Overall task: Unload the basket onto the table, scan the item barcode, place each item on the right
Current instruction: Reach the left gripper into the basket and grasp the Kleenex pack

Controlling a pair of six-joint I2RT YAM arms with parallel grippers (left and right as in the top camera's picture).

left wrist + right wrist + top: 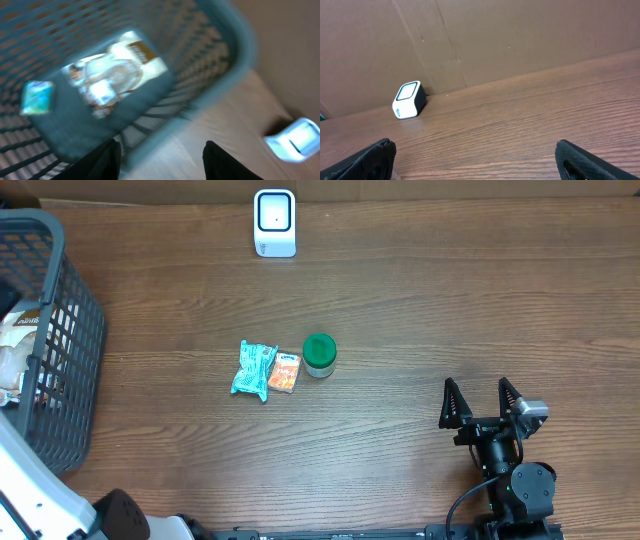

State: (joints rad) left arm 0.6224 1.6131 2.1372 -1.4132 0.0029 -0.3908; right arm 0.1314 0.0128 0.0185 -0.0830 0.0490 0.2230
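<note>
**Hovering Over the Basket, Both Tools Open**

The left tool (162,162) is open. Its two dark fingers (107,160) stand apart, and nothing is between them. The picture from its wrist is blurry. The tool hangs above the grey basket (235,45) and looks down into it. A white and brown bag (115,70) lies in the basket, with a small blue-green packet (37,97) beside it. The white scanner (295,142) stands on the desk (400,300), outside the basket.

The right tool (476,387) is wide open and holds nothing. It sits low over the right side of the desk and faces the scanner at the far edge.

Three things lie in a row in the middle of the desk, well apart from both tools. A teal pouch (254,369) touches an orange box (285,372). A green-lidded jar (319,355) is just beside the box.
</note>
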